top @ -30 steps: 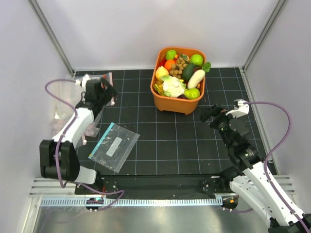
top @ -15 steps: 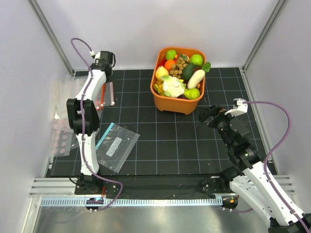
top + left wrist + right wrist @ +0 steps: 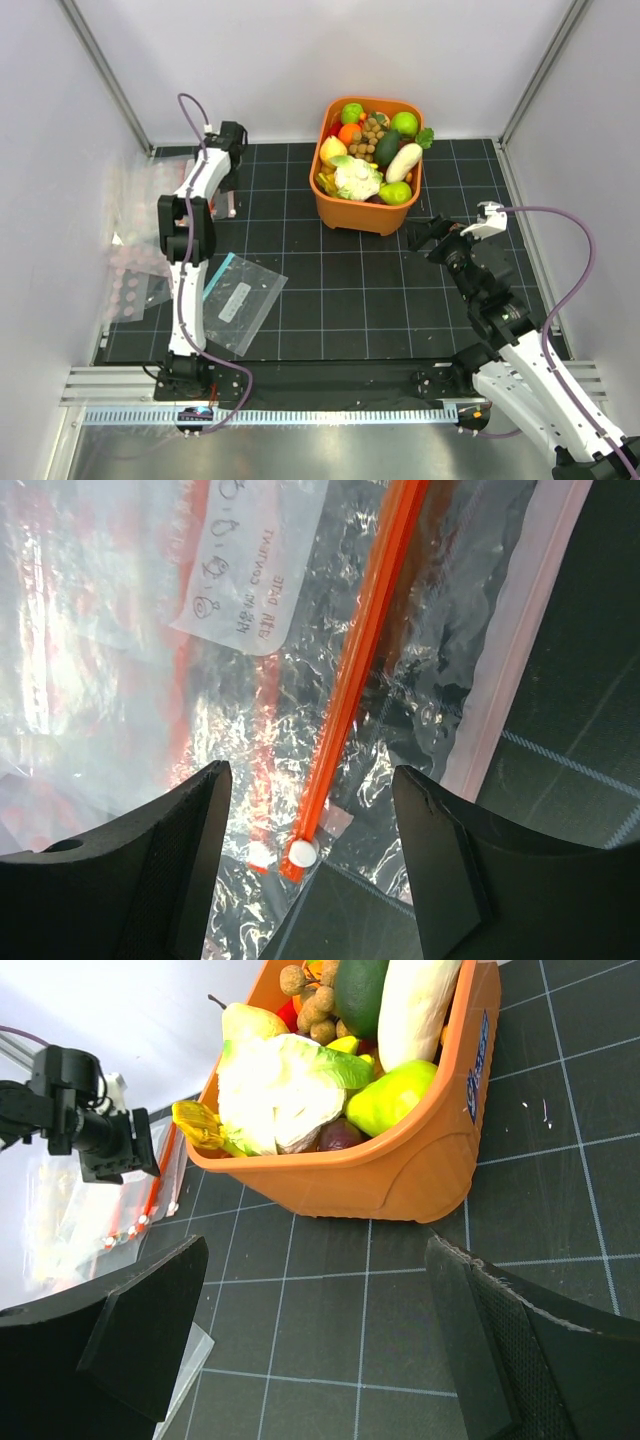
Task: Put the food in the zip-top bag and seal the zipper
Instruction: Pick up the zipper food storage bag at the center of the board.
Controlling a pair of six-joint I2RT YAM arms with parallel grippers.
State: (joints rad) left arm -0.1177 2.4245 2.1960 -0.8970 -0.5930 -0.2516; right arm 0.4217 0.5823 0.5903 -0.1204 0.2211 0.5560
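The black tabletop [image 3: 350,290] has thin lines in a grid. An orange basket [image 3: 366,215] stands near the back of it. Every place here is told from that basket.

The zip-top bag [image 3: 440,620] lies flat, far from the basket on the left arm's side, close to the wall. It is clear and crinkly, and more clear plastic lies around it. A bag with a teal strip [image 3: 235,300] lies nearer the front edge than the basket, also on the left arm's side. It is apart from the zip-top bag.

The left hand [image 3: 308,772] hangs over the zip-top bag, far from the basket. Its two fingers are spread wide and hold nothing. The right hand [image 3: 315,1250] is just beside the basket, at its front corner on the right arm's side. Its fingers are wide apart too, with nothing between them.

All the food is inside the basket. The white cauliflower [image 3: 357,178] with green leaves sits by the front wall. The dark green piece [image 3: 387,148] lies in the middle. The yellow fruit [image 3: 333,150] leans on the rim on the left arm's side. The brown balls [image 3: 373,128] are toward the back wall.

The zipper [image 3: 365,660] is a thin red-orange strip across the zip-top bag. One end of it lies between the left hand's fingers in the wrist view. I cannot tell if it is pressed shut. The white label [image 3: 245,575] is beside the zipper.
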